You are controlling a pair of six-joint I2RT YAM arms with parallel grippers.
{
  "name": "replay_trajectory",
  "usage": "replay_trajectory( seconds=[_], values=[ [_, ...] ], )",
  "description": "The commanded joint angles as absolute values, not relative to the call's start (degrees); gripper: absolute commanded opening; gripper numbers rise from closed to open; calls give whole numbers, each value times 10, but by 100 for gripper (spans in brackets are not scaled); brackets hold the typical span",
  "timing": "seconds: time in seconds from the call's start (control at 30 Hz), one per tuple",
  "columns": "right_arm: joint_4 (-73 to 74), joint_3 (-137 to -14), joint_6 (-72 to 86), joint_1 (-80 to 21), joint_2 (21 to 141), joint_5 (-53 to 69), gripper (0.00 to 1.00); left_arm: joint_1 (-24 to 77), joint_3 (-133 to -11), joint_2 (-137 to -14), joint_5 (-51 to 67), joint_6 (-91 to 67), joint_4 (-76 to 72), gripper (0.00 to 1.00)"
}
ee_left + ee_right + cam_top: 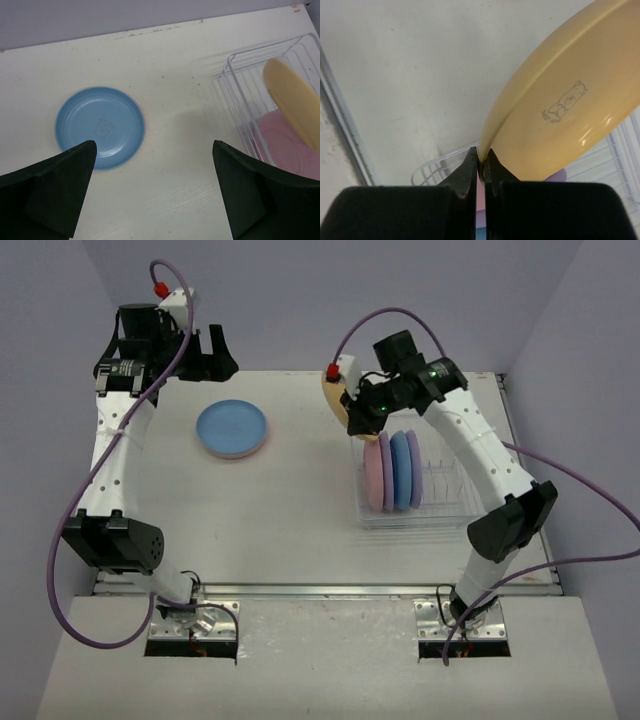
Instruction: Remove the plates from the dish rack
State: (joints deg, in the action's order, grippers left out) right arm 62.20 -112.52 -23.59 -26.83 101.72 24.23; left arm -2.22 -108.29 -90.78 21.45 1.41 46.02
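My right gripper (358, 416) (481, 159) is shut on the rim of a cream-yellow plate (334, 400) (560, 115), held on edge in the air above the far left corner of the dish rack (450, 492) (239, 85). In the rack stand a pink plate (373, 476) (285, 147), a lilac one (386, 472), a blue one (401, 468) and another lilac one (414, 470). A blue plate (232, 427) (100, 125) lies flat on the table at the far left, with a pinkish rim showing under it. My left gripper (205, 358) (154, 146) hangs open above the table's far edge, empty.
The white table (300, 500) ends at a lip along the far side and at a metal rail (330, 590) in front of the arm bases. Grey walls close in on the left, back and right. Purple cables loop off both arms.
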Motion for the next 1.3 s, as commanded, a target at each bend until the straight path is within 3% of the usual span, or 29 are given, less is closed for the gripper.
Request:
replay_trajectory(
  seconds=[0.0, 0.1, 0.27, 0.57, 0.7, 0.9, 0.97, 1.1, 1.17, 1.27],
  values=[
    [487, -1089, -338, -332, 973, 18, 0, -22, -1124, -916, 230, 9, 484, 98],
    [361, -988, -434, -417, 948, -113, 0, -22, -1146, -934, 272, 23, 518, 92],
    [214, -830, -574, -510, 912, -220, 0, -16, -1149, -952, 302, 57, 562, 84],
    [121, -758, -655, -582, 928, -288, 0, 11, -1079, -928, 303, 104, 561, 83],
    [114, -758, -663, -602, 941, -295, 0, 35, -1055, -927, 282, 128, 565, 78],
    [104, -758, -676, -615, 953, -305, 0, 52, -1017, -931, 235, 150, 561, 57],
    [101, -758, -678, -617, 952, -308, 0, 52, -1001, -927, 218, 150, 552, 38],
    [98, -747, -677, -616, 948, -318, 3, 52, -991, -928, 200, 140, 540, 13],
    [94, -733, -675, -616, 938, -323, 8, 50, -992, -933, 198, 134, 535, 2],
    [93, -713, -662, -608, 917, -328, 27, 44, -996, -943, 216, 121, 527, 0]
  ],
)
